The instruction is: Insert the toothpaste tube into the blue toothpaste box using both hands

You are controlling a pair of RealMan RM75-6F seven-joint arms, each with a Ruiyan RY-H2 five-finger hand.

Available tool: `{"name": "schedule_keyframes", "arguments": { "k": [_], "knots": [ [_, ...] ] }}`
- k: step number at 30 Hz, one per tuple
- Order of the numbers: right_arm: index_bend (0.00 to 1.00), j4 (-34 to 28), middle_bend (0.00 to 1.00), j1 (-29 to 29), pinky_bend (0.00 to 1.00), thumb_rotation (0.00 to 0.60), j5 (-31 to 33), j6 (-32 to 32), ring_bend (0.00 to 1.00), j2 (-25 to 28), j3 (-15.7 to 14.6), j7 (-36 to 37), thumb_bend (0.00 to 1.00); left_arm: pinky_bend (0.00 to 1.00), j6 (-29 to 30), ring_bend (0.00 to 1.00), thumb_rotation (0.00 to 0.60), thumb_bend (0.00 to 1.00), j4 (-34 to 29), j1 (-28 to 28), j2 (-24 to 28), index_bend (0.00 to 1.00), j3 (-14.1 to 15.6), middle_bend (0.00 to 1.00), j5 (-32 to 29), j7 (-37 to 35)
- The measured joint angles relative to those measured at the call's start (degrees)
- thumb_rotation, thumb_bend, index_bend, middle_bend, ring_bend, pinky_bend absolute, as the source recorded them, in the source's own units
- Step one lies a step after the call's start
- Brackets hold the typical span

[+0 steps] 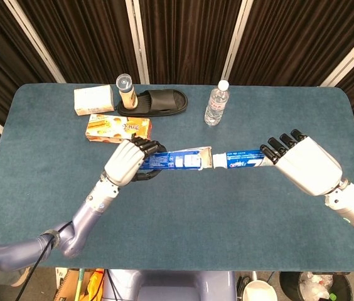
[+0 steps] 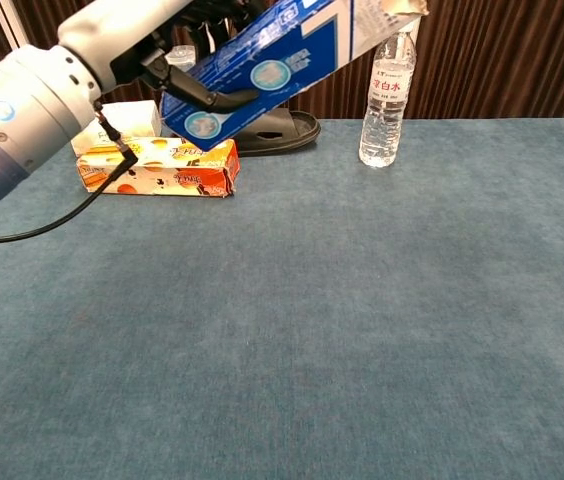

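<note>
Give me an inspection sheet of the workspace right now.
Surface: blue cloth table.
Job's things: box held above the table, open end toward the tube; tube's cap at the box mouth.
Clutter: orange carton, cream carton, slipper, water bottle, capped bottle.
Hands: left hand holds box; right hand holds tube.
Cables: black cable along left arm.
Surroundings: dark curtains.

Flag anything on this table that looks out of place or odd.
A black slipper lies at the far edge among the boxes and the water bottle, and a clear-capped tube stands in its heel end. Footwear on a table looks odd. Nothing is spilled.
</note>
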Motion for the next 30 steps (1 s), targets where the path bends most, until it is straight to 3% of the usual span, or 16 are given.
{"name": "schedule_keyframes", "arguments": {
  "k": [12,30],
  "knots": [
    [0.85,0.47,0.76,0.04,0.78,0.600,-0.08,0.05,0.71,-0.70,-0.22,0.10,0.56,0.54,-2.29,0.53,0.600,0.40,-3.77,-1.74,-0.53,0.43,-1.21,0.55,-2.31,2.88],
    [0.85,2.25,0.76,-0.36,0.78,0.600,-2.04,1.58,0.71,-2.14,-1.39,0.53,0.56,0.55,-8.06,0.53,0.600,0.40,-12.70,-3.23,3.76,0.43,-3.22,0.55,-8.87,8.38]
  ]
}}
